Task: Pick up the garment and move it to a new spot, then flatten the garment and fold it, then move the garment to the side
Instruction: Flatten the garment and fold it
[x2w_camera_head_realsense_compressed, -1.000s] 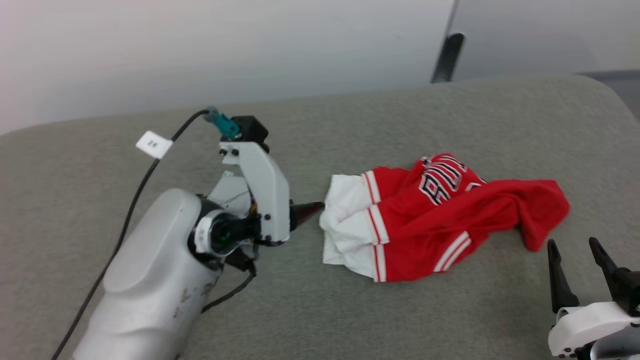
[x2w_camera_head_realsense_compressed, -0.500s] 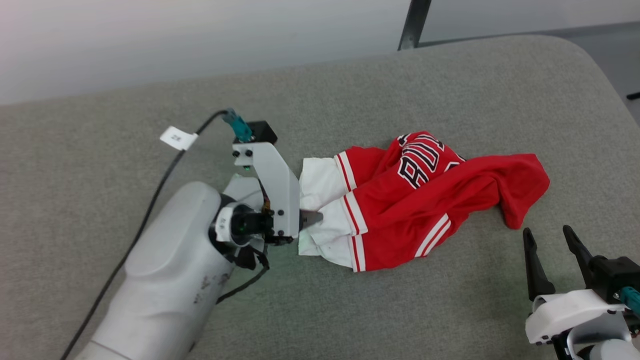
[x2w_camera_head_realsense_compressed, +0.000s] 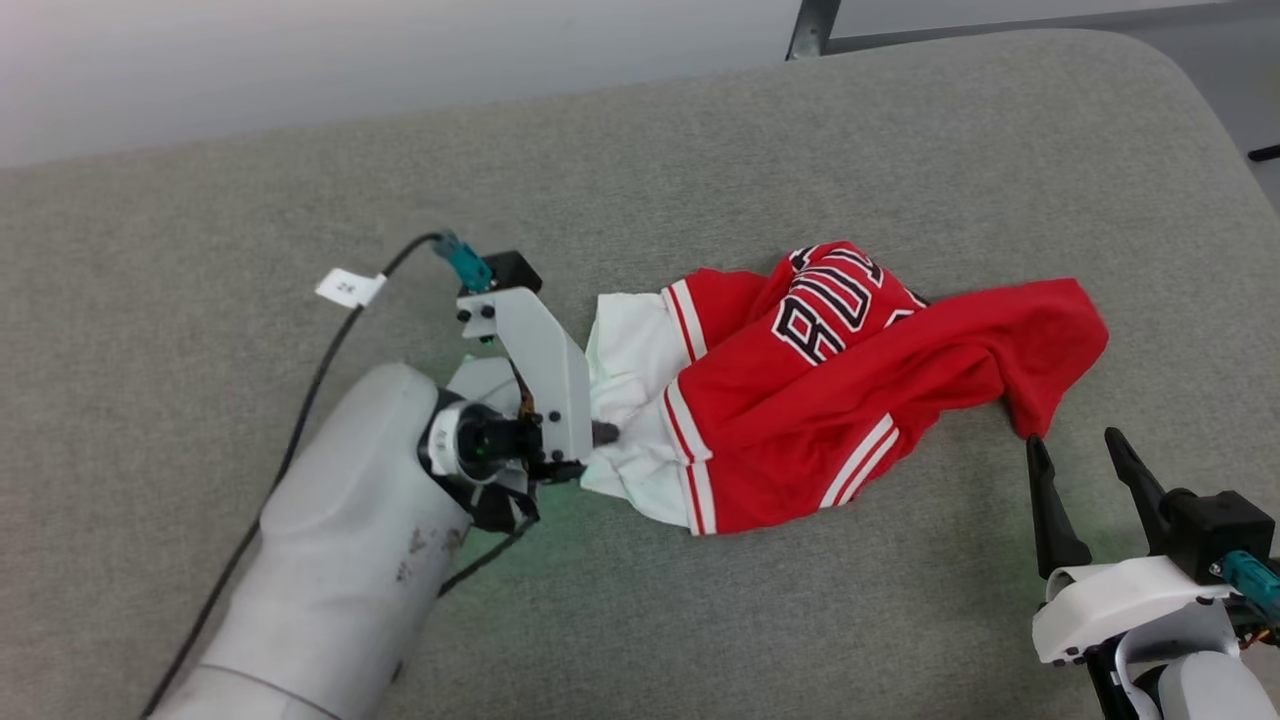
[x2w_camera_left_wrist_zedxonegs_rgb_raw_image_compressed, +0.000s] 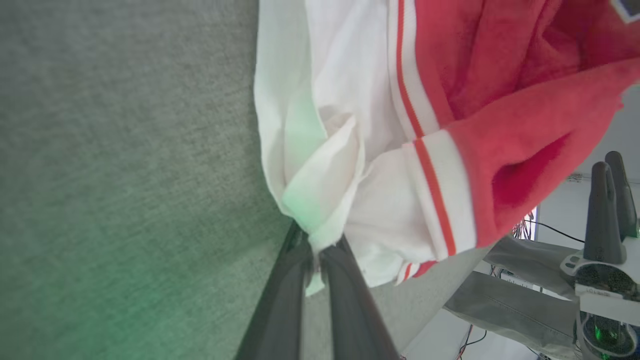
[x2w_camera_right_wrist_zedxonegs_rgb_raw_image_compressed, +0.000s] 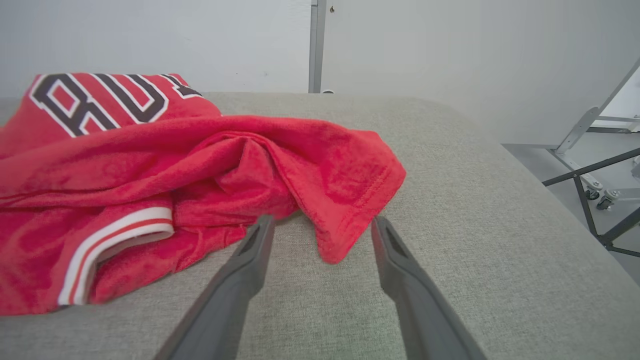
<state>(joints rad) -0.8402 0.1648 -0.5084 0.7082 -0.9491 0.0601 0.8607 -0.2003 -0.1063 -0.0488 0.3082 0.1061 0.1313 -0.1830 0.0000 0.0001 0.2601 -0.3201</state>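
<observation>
The garment (x2w_camera_head_realsense_compressed: 800, 400) lies crumpled on the grey surface (x2w_camera_head_realsense_compressed: 700, 130), right of its middle and clear of every edge. The left pincer (x2w_camera_head_realsense_compressed: 603, 434) is pinched on a fold of its white sleeve. The right pincer (x2w_camera_head_realsense_compressed: 1070, 440) stands wide, just beside the red hem corner, toward the right edge.

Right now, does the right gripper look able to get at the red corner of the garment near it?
Probably yes. The right gripper is open, and the red corner of the garment lies just ahead of its fingertips, with only bare grey cushion between.
</observation>
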